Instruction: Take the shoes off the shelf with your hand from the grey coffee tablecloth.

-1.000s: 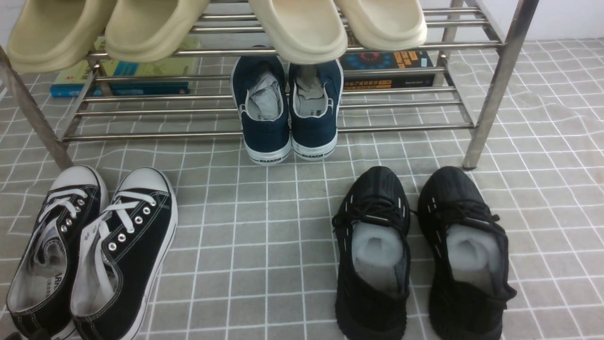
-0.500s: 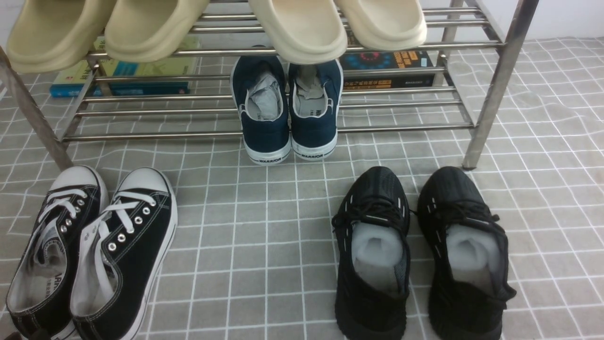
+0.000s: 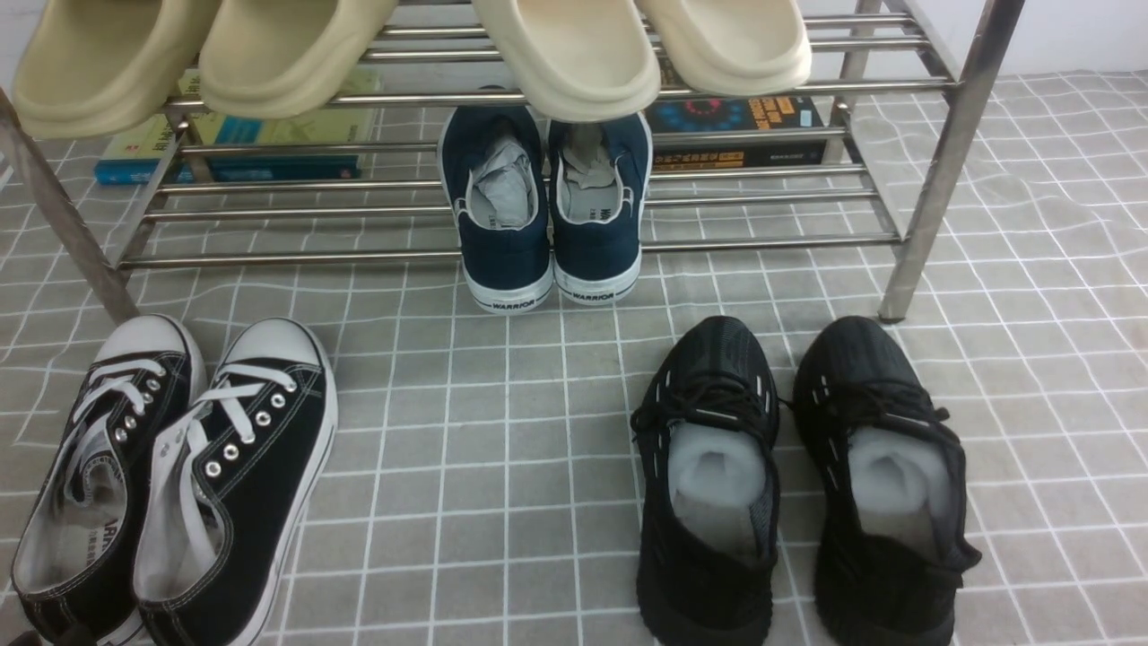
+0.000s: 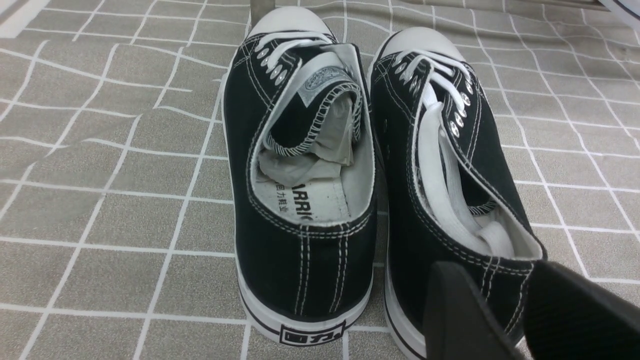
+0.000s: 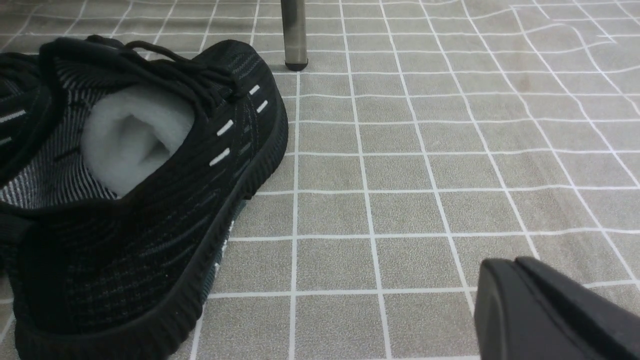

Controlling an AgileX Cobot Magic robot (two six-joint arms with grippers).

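Front view: The pair of all-black knit mesh sneakers with black laces and white paper stuffing [image 3: 798, 484] stands side by side on the large grey cloth with a thin white grid [image 3: 502, 431], toes pointing toward the two-tier rack of shiny steel rods with angled silver-grey legs [image 3: 933, 179]. The pair sits in front of the rack's right leg, apart from it, not on either tier. A pair of navy white-soled sneakers marked "WARRIOR" [image 3: 547, 206] rests on the lower tier, heels outward. Four beige foam slippers [image 3: 404, 49] lie on the upper tier. Two books [image 3: 735, 130] lie behind the lower rods. A pair of black canvas sneakers with white toe caps and white laces [image 3: 170, 475] stands on the cloth at the left. Neither arm appears in this view.

Left wrist view: The black canvas sneakers [image 4: 350, 175] fill the frame, standing on the grid cloth [image 4: 100, 200]. Two black fingers of the left gripper [image 4: 525, 310] show at the frame edge, just beside the heel of one canvas sneaker; the jaw width cannot be determined.

Right wrist view: One black mesh sneaker [image 5: 140, 190] stands on the grid cloth [image 5: 400, 175], near a rack leg [image 5: 294, 35]. Two black fingers of the right gripper [image 5: 540, 310] are visible, well apart from the sneaker and holding nothing; they are nearly closed together.
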